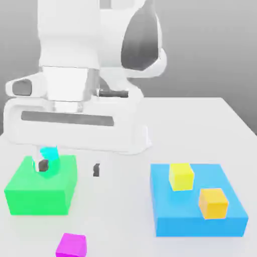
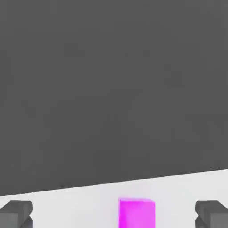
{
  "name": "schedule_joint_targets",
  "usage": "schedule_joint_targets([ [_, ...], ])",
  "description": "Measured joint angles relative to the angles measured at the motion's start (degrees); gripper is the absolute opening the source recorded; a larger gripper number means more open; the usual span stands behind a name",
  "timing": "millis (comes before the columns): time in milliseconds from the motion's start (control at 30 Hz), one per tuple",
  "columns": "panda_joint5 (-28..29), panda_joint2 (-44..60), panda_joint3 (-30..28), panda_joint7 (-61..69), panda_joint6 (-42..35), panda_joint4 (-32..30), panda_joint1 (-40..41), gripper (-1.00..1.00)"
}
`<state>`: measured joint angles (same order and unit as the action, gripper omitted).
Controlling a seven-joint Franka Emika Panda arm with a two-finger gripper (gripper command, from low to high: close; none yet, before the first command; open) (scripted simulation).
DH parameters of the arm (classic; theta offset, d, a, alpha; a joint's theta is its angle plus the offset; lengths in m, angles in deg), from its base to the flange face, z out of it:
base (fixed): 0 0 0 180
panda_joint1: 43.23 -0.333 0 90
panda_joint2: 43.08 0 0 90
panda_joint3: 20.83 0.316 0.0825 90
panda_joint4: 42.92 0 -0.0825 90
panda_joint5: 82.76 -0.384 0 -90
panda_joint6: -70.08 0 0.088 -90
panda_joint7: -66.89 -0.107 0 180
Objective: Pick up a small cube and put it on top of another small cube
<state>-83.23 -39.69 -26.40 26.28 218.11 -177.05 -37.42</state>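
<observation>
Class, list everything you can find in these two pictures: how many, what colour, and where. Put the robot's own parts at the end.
Flat block: one, green, on the table toward the exterior view's left.
Flat block: one, blue, toward the exterior view's right.
Small cube: one, cyan, at the green block, partly hidden.
Small cube: one, yellow, on the blue block.
Small cube: one, orange, on the blue block, nearer the camera.
Small cube: one, magenta, on the table, nearest the camera.
Table: one, whitish, under everything.
Arm: one, white with dark patches, above the table.
Pincer: one, white with dark fingertips, open.
</observation>
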Motion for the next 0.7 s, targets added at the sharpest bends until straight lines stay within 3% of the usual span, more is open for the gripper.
schedule_joint_targets([
  [367, -4.4, 22.9, 1.6, 4.7, 11.3, 1.0, 3.9, 0.0],
  [400, -4.5, 24.1, 1.9, 4.7, 12.3, 1.2, 4.1, -1.0],
  [700, -4.0, 20.8, 1.5, 4.3, 9.6, 0.5, 3.8, -1.0],
])
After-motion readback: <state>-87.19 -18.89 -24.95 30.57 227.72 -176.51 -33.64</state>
